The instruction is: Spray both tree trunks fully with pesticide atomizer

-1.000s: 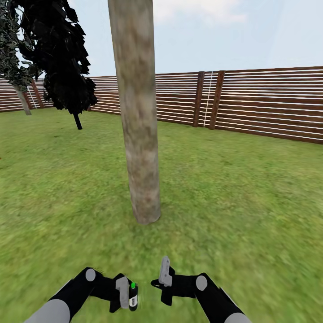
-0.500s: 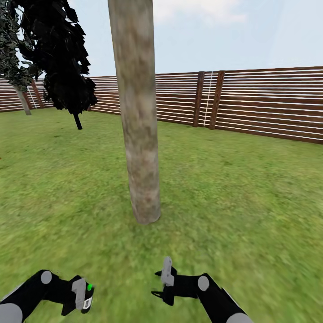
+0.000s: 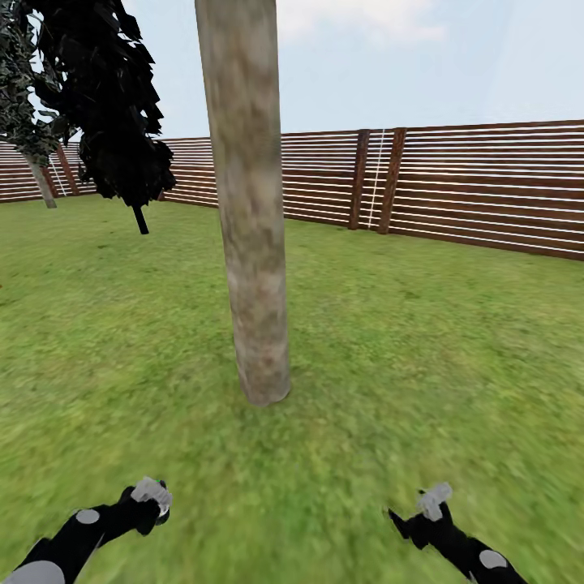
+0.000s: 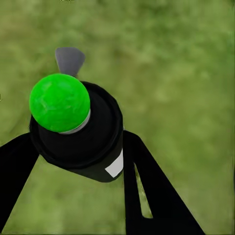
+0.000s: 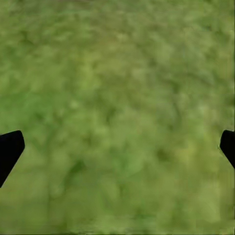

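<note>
We find the left pincer [image 4: 83,161] clamped on a black cylindrical atomizer [image 4: 78,132] with round green cap; right pincer [image 5: 117,147] spread wide, empty, over blurred grass [image 5: 117,88]. Mottled grey-beige trunk [image 3: 251,243] stands ahead.

Black spray can [image 4: 81,142] with a round green top [image 4: 59,102], held between two black fingers [image 4: 147,191], green grass [image 4: 176,73] behind
</note>
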